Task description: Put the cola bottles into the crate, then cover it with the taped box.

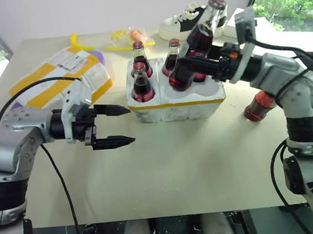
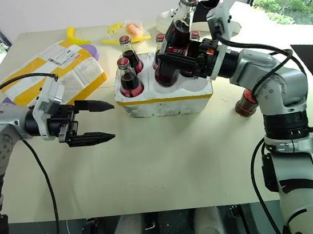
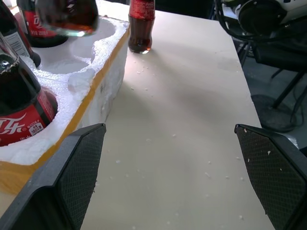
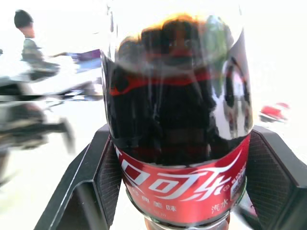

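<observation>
The crate (image 1: 178, 104), white foam with a yellow band, sits mid-table. Several cola bottles stand upright in its wells, among them one at the near left (image 1: 142, 88) and one behind it (image 1: 139, 58). My right gripper (image 1: 182, 70) is shut on another cola bottle (image 1: 205, 29), which hangs tilted over the crate's right side; its red label (image 4: 182, 191) sits between the fingers (image 4: 103, 177). One more cola bottle (image 1: 257, 106) stands on the table right of the crate. My left gripper (image 1: 128, 124) is open and empty, just left of the crate. The taped box (image 1: 62, 77) lies at the back left.
A black and white sneaker (image 1: 189, 17) and yellow and orange items (image 1: 129, 38) lie along the table's far edge. Bare tabletop (image 1: 180, 166) stretches between the crate and the near edge. Chairs and cables (image 3: 268, 28) stand beyond the table's right side.
</observation>
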